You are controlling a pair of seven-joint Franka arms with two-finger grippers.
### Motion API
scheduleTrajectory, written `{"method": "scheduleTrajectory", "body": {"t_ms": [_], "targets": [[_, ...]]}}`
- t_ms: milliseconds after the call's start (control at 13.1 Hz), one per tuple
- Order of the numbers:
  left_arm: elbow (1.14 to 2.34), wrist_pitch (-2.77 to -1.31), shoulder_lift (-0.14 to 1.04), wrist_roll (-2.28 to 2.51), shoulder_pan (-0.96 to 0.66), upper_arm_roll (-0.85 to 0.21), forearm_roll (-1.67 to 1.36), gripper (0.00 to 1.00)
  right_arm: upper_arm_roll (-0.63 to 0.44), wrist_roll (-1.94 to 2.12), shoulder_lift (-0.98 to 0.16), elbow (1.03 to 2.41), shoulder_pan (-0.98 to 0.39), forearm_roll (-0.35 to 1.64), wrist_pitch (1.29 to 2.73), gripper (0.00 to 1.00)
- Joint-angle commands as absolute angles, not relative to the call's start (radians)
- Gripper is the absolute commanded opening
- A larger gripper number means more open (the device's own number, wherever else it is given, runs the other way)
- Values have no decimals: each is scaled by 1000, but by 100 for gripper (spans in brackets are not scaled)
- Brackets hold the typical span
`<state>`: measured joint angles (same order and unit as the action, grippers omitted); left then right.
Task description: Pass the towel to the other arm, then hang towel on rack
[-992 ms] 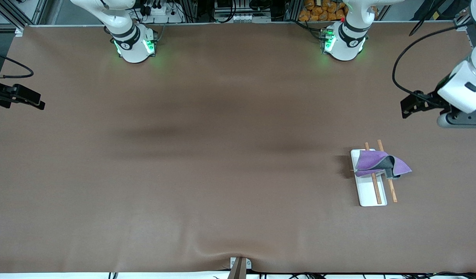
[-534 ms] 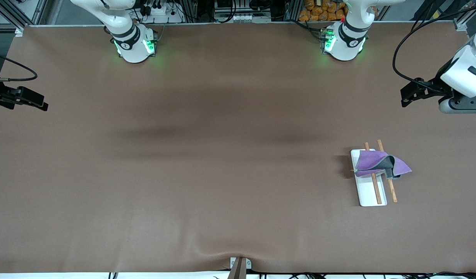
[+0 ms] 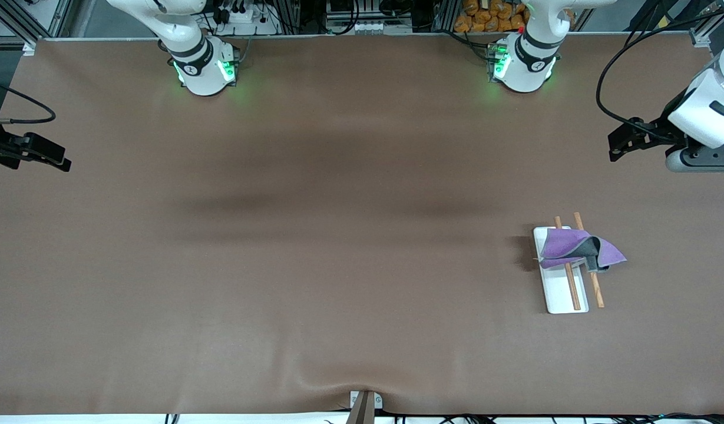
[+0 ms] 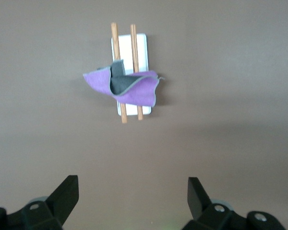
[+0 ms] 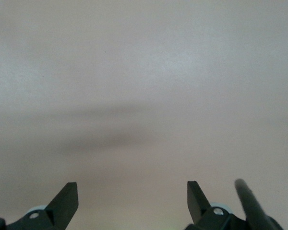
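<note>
The purple towel hangs draped over the two wooden rods of the rack, whose white base lies on the table toward the left arm's end. One corner is folded up and shows the grey underside. In the left wrist view the towel lies over the rack, well away from my left gripper, which is open and empty. The left hand is up in the air at the table's end. My right gripper is open and empty over bare table at the right arm's end.
The brown table mat is bare apart from the rack. A small clamp sits at the edge nearest the front camera. The two arm bases stand along the edge farthest from it.
The left hand has drawn away from the rack toward the bases' side over the last second, and is still moving slowly. The right hand shifted slightly. The towel and rack have not moved.
</note>
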<state>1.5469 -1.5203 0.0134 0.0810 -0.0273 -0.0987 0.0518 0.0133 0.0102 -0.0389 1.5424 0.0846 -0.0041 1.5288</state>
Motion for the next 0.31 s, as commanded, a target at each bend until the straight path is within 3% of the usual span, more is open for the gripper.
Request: {"method": "scheduleTrajectory", "body": {"t_ms": [0,229], "targets": [[1545,-1473,-8,92,-28,-86,34,100,26,11,-8,1578,103,-17,1546,100],[1546,-1433,-17,116,-3,-94,6,100,26,11,-9,1578,106,-14,1546,100]]}}
